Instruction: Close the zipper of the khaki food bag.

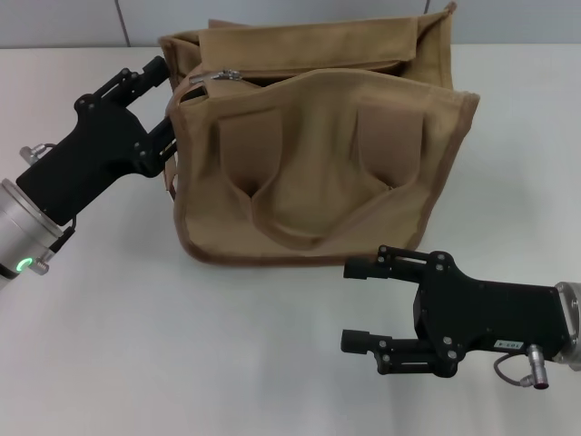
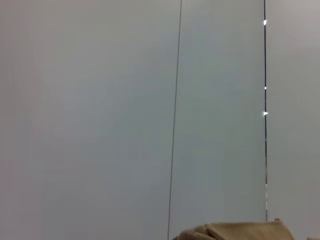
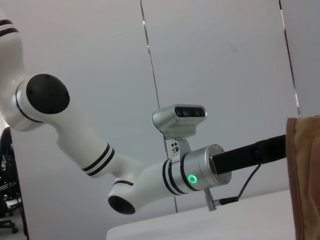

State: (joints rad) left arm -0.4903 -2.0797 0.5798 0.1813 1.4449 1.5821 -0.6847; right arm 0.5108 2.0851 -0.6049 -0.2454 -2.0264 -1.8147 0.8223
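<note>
Two grippers flank the khaki food bag (image 1: 318, 154), which stands mid-bench (image 1: 136, 345) with its mouth gaping. At the bag's left end the left gripper (image 1: 169, 102) has its fingers apart around the trim, near the zipper (image 1: 227, 74) pull. Nearer, right of centre, the right gripper (image 1: 356, 304) hovers spread wide, holding nothing.

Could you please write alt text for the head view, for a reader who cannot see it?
A khaki food bag stands on a white table, its zipper pull at the bag's left end and the mouth gaping. The left gripper is at the bag's left edge; the right gripper hovers open in front of it.
</note>
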